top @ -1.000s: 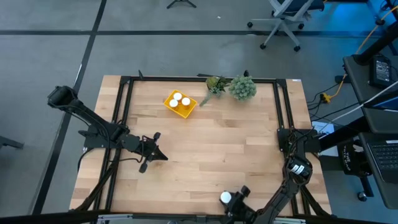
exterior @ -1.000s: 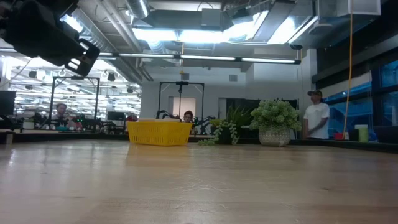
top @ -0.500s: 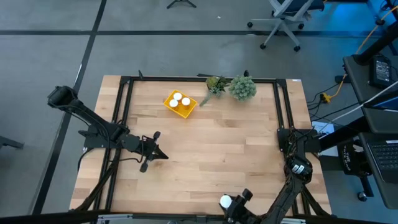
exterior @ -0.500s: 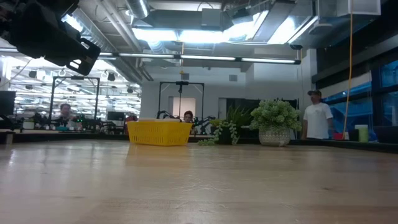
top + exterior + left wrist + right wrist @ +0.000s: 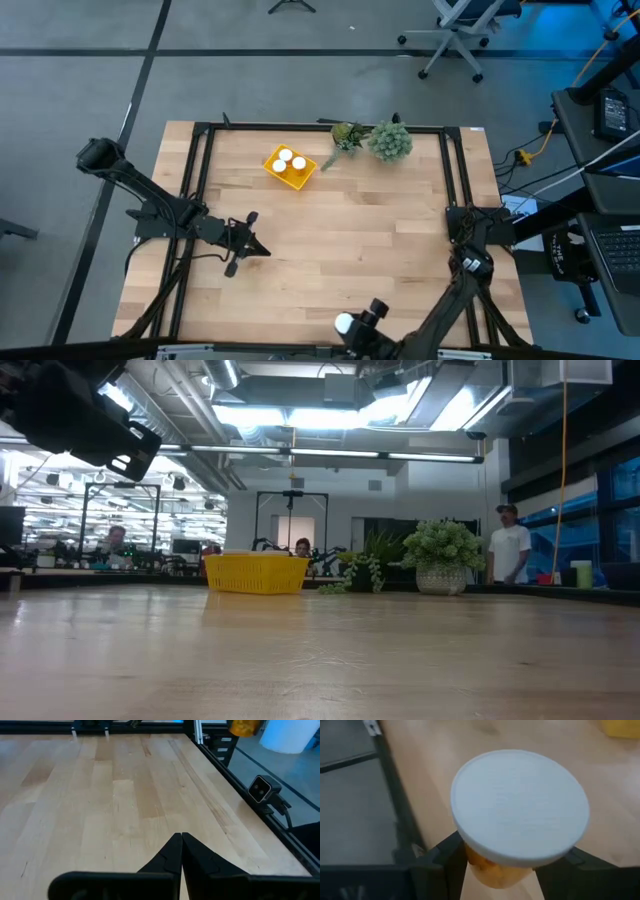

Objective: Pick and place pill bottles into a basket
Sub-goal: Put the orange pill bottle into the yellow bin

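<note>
Three pill bottles (image 5: 291, 161) in basket (image 5: 277, 171); right tool (image 5: 352, 327) clamps a fourth bottle (image 5: 520, 810); left tool (image 5: 258, 251) closed, empty.

My right gripper (image 5: 352, 330) sits half cut off at the high view's bottom edge. The white cap hides most of the pill bottle (image 5: 520, 807) I hold.
</note>
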Robot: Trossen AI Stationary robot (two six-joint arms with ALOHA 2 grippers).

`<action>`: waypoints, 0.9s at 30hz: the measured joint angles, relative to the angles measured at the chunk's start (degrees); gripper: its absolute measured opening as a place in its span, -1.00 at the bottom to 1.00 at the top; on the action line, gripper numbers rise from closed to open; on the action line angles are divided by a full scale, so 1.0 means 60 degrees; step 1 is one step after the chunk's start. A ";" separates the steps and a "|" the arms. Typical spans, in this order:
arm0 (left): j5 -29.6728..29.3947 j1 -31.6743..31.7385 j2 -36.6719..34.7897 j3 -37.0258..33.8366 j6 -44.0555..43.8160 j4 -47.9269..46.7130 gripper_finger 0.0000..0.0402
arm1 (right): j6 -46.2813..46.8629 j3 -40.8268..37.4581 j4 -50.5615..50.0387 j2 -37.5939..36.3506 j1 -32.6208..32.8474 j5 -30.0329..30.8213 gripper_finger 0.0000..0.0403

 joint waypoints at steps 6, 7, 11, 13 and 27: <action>0.0348 0.0000 0.0000 0.0000 -0.0018 0.0000 -0.97 | -0.1706 -0.0291 0.2414 -0.0003 -0.0279 0.0066 -0.06; 0.0552 0.0000 -0.0003 0.0000 -0.0017 0.0000 -0.97 | -0.1915 -0.0374 0.2799 0.0000 -0.0318 0.0049 -0.06; 0.1393 0.0000 -0.0004 0.0000 -0.0069 0.0000 -0.97 | -0.2880 -0.1003 0.4632 -0.0011 -0.0532 -0.0140 -0.06; 0.1653 0.0000 -0.0004 0.0000 -0.0066 0.0003 -0.97 | -0.3460 -0.1395 0.5347 0.0000 -0.0693 -0.0256 -0.06; 0.1767 -0.0003 0.0000 -0.0003 0.0164 0.0784 -0.97 | -0.5460 -0.2033 0.6713 -0.0095 -0.1637 -0.0520 -0.06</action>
